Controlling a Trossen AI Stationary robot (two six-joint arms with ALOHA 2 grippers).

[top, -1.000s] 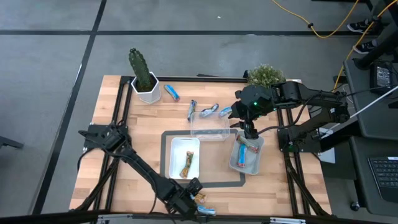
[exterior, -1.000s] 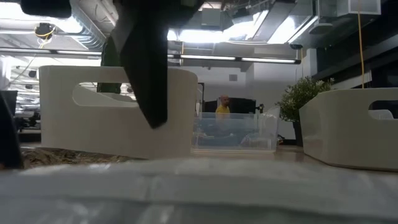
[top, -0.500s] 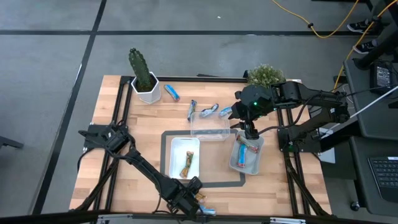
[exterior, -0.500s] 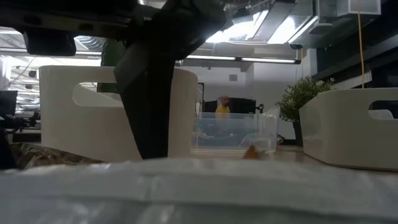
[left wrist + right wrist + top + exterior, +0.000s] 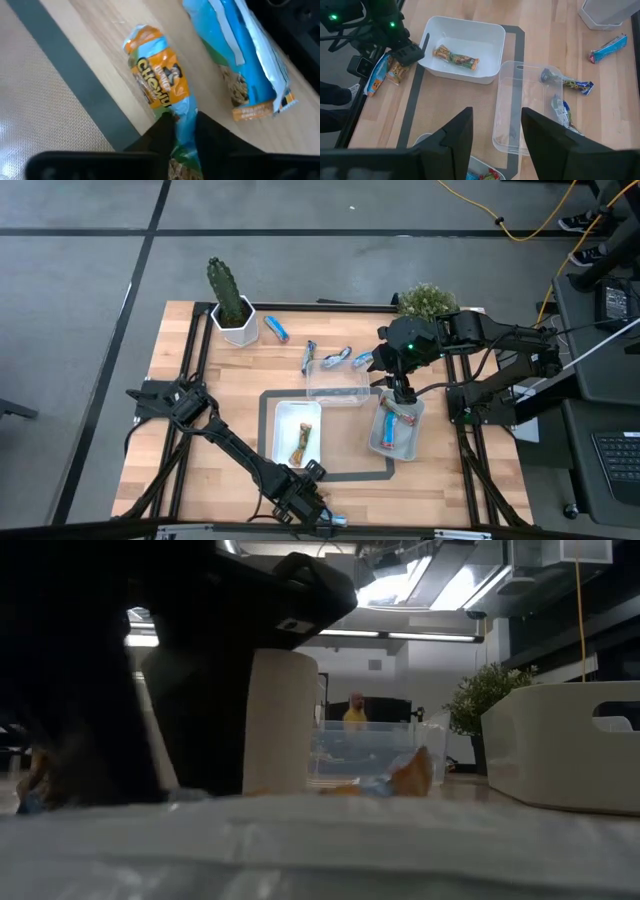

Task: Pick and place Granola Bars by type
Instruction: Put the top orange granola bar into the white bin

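At the table's near edge my left gripper (image 5: 314,513) is shut on an orange-and-blue granola bar (image 5: 157,75). A blue bar (image 5: 240,55) lies on the wood beside it. The white tray (image 5: 283,416) holds a gold bar (image 5: 303,442). The right white tray (image 5: 376,442) holds blue-red bars. A clear tray (image 5: 337,383) stands behind them. Loose bars (image 5: 337,358) lie near the far side. My right gripper (image 5: 495,142) hangs open above the right tray. My left gripper pinches the orange-and-blue bar's blue end (image 5: 185,107) between its two fingers, which lie across the wrapper. The fingers come steeply from above. The bar's orange end (image 5: 147,47) stretches away from the fingers over the wood.
A cactus pot (image 5: 232,315) and a green plant (image 5: 427,301) stand at the far edge. Grey tape (image 5: 266,435) frames the trays. Another blue bar (image 5: 276,330) lies beside the cactus. Bare wood lies at the table's left.
My left gripper has sunk a little onto the bar at the near edge, rolled its wrist and closed on the wrapper. In the low view the bar's orange end has come into sight beside the dark fingers.
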